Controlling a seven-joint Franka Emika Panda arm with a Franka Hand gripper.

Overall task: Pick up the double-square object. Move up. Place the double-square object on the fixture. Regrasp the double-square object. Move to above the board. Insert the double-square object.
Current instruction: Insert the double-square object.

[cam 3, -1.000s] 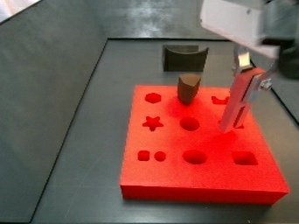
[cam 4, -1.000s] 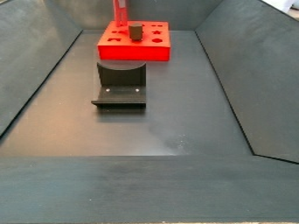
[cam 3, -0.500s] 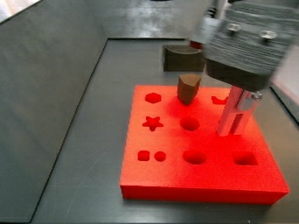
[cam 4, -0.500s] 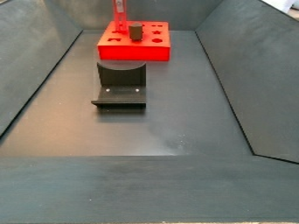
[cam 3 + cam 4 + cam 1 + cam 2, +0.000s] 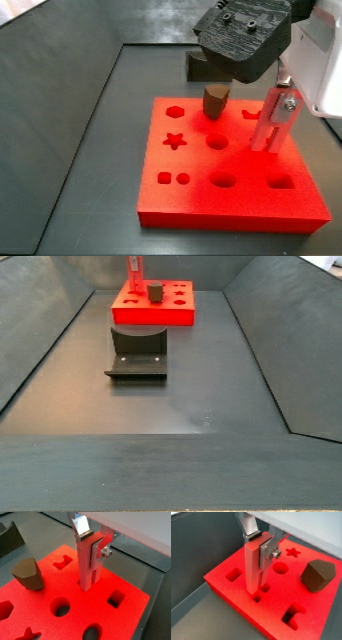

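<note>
The gripper clamps the top of the small red oblong double-square object, whose long axis hangs straight down from the jaws. Its lower end is still above the large flat red board directly beneath.

A dark grey worktop with raised side walls carries the things. The board lies flat on it at one end. The fixture stands on the worktop just beside the board. The gripper hangs above the board, over the worktop.
</note>
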